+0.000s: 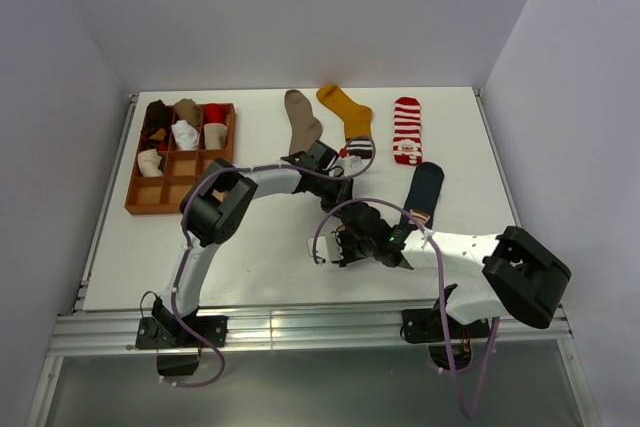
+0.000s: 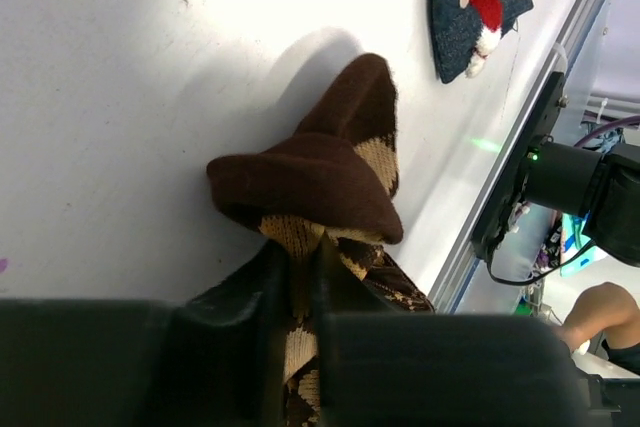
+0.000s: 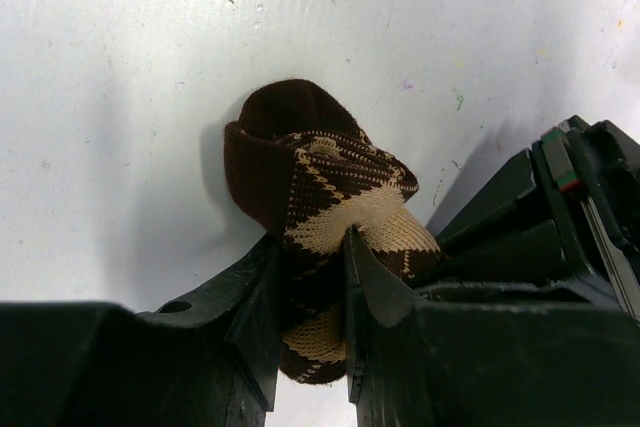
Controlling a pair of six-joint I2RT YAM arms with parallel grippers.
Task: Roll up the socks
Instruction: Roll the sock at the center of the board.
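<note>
Right claw [image 3: 312,252] and left claw [image 2: 298,257] each pinch brown argyle sock [image 3: 290,152]

Surroundings: tray, tabletop, rail.
Brown wooden grid tray [image 1: 187,187] lies flat at far left of white table [image 1: 250,267], close to its left edge. Aluminium rail [image 1: 300,332] runs along the near edge. Pale walls on three sides.

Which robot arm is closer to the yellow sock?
Left. The left arm's fingers are just below the yellow sock; the right arm's fingers are farther off, toward the near side.
</note>
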